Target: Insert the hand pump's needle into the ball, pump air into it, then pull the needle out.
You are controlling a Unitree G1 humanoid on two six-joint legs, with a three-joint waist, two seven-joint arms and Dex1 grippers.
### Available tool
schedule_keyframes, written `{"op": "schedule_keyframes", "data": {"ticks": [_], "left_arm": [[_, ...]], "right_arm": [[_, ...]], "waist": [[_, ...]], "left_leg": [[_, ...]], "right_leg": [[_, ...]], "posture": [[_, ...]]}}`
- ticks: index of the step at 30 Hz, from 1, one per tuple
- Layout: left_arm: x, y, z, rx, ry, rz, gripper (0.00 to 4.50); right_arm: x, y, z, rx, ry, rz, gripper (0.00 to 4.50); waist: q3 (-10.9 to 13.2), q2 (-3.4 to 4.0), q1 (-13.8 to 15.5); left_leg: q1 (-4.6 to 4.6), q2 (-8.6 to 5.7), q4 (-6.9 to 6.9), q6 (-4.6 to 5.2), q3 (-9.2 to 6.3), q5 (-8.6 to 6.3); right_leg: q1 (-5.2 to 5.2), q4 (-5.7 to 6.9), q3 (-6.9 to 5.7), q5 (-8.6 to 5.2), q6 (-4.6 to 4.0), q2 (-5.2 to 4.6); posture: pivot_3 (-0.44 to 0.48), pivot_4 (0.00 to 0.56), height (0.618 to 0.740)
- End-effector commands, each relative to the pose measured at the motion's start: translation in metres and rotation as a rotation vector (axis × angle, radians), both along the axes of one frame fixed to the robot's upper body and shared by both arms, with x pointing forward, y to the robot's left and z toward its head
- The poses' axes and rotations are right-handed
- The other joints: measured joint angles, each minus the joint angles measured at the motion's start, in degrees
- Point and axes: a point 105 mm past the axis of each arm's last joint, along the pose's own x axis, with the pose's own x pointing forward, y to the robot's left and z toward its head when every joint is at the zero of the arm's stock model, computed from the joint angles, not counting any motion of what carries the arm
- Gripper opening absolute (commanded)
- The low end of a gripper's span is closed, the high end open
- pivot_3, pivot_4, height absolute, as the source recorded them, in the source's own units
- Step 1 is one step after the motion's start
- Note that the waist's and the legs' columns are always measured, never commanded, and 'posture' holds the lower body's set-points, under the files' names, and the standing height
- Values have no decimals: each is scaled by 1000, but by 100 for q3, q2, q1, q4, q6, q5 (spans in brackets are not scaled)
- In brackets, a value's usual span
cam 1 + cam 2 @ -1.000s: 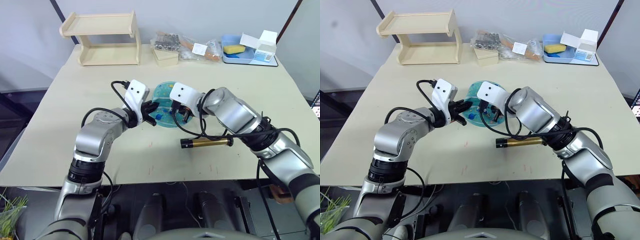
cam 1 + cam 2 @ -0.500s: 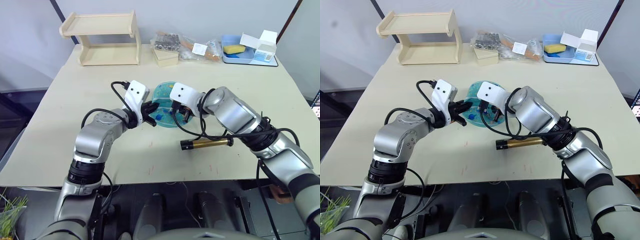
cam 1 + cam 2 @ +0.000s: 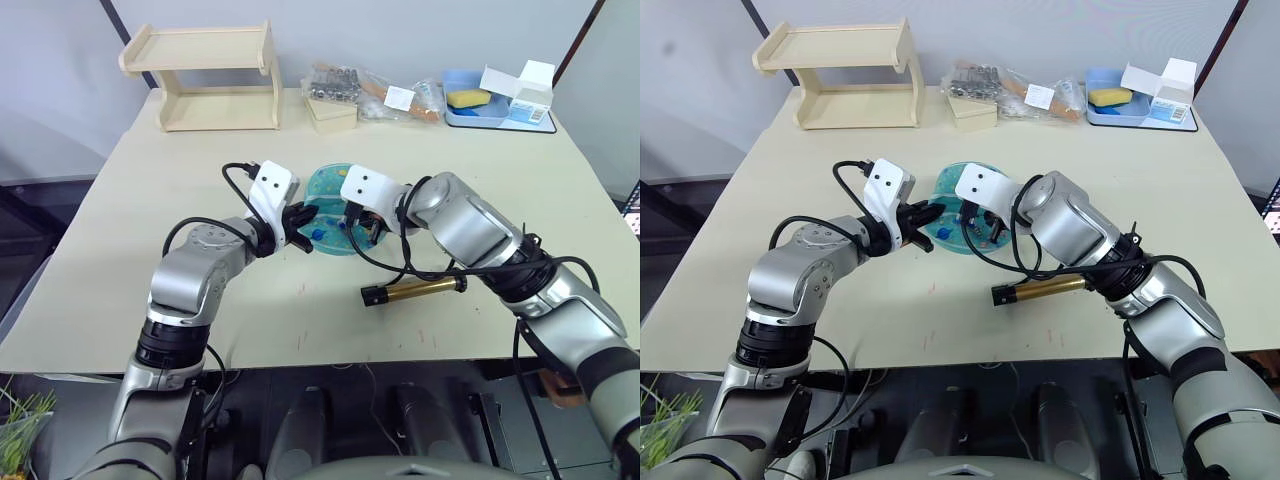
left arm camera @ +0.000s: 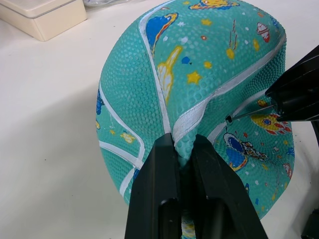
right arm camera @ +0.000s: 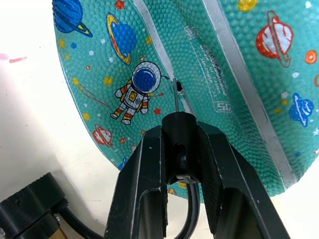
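Table (image 3: 120,240): pale beige top, carrying every item below but the ball. Wooden shelf (image 3: 205,75): light two-tier rack at the far left corner, well apart from the work area. Blue tray (image 3: 480,115): far right corner, holding a yellow sponge (image 3: 468,97) and a white box (image 3: 520,88); clear bags of small parts (image 3: 370,92) and a cream box (image 3: 330,112) lie beside it along the far edge. Ball (image 3: 330,208): teal rubber printed with planets, rockets and astronauts, crossed by pale bands; deflated into a dome with a folded wall, held up off the table by the left gripper, over mid-table between the two grippers. Hand pump (image 3: 412,289): gold cylinder with black end caps, lying flat on the table on the near side of the ball, just beside the right forearm, untouched by either gripper; its thin black hose loops up to the right gripper. Left gripper (image 4: 182,154): both black fingers closed tight on a raised fold of the ball's rim, pinching the rubber between them. Right gripper (image 5: 177,134): fingers clamped on the black end fitting of the hose, level with the ball's concave face. Needle (image 5: 176,99): thin metal pin projecting from that fitting, its tip at the small dark valve hole on a pale band next to an astronaut print; whether it has entered cannot be told.
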Motion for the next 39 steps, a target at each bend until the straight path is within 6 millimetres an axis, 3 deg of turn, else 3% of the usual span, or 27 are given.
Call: {"op": "schedule_keyframes", "data": {"ticks": [1,17,39], "left_arm": [[-1,4,-6,12,22,18,0],[-2,4,-6,13,25,15,0],[-2,6,-9,16,31,25,0]], "right_arm": [[0,-3,0,-5,-3,-1,332],[2,-2,-13,-14,24,-12,332],[4,-12,-15,-15,34,-43,332]], "waist": [[0,0,0],[-1,-1,0],[-1,-2,2]], "left_leg": [[0,0,0,0,0,0],[0,-2,0,0,-1,0],[1,-3,0,-1,0,0]], "right_leg": [[0,0,0,0,0,0],[1,0,0,0,0,-1],[2,0,0,0,0,-3]], "posture": [[0,150,740],[0,150,740],[0,150,740]]}}
